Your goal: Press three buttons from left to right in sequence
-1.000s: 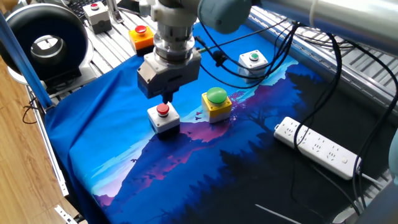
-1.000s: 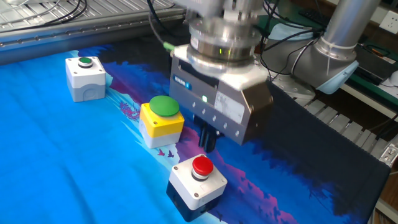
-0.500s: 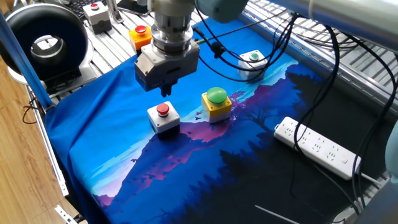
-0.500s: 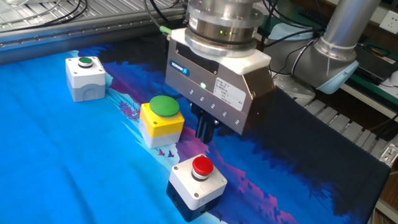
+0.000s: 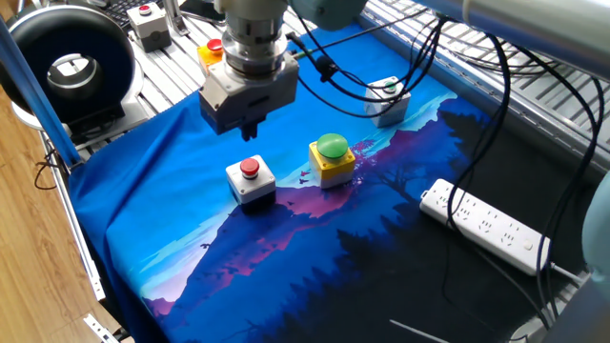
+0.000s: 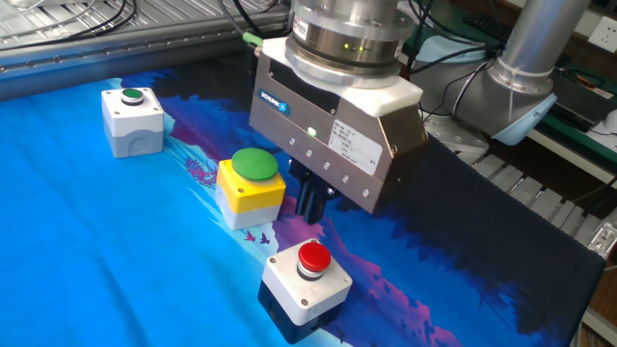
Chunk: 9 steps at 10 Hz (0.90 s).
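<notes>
Blue printed cloth (image 5: pixel 143 229) on table: white box with red button (image 5: pixel 250 178), yellow box with green dome (image 5: pixel 332 158) and grey-white box with green button (image 5: pixel 387 93) in a row; gripper (image 6: pixel 310 200) above and clear of white box, holding nothing, finger gap indiscernible. Risk: off-centre descent on yellow dome, tips glancing off or shoving box. One fixed view alone lists power strip (image 5: pixel 486 227), orange box (image 5: pixel 215 51); both resolve dark fingertips (image 6: pixel 307 202).

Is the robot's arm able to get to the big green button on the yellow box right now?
Probably yes. The end effector hangs above the cloth, right beside the yellow box, and nothing covers the green dome button; its top is open from above.
</notes>
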{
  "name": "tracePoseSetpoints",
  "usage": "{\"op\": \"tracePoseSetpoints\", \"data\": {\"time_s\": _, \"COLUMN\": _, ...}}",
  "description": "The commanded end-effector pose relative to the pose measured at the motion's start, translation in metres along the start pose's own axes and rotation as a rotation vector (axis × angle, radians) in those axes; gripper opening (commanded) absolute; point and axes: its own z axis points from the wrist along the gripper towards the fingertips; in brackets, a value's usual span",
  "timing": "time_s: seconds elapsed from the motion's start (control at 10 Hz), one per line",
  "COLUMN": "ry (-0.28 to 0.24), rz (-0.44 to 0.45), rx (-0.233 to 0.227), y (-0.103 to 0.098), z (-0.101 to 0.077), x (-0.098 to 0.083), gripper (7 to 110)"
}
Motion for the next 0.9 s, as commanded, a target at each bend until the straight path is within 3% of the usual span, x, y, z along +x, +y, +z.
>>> {"op": "tracePoseSetpoints", "data": {"time_s": 0.0, "ry": -0.009, "rz": 0.008, "rx": 0.000, "y": 0.015, "z": -0.006, "x": -0.010, "gripper": 7}}
{"op": "tracePoseSetpoints", "data": {"time_s": 0.3, "ry": -0.046, "rz": 0.025, "rx": -0.083, "y": 0.054, "z": -0.012, "x": -0.025, "gripper": 7}}
{"op": "tracePoseSetpoints", "data": {"time_s": 0.8, "ry": -0.035, "rz": 0.005, "rx": -0.072, "y": 0.071, "z": -0.011, "x": -0.027, "gripper": 7}}
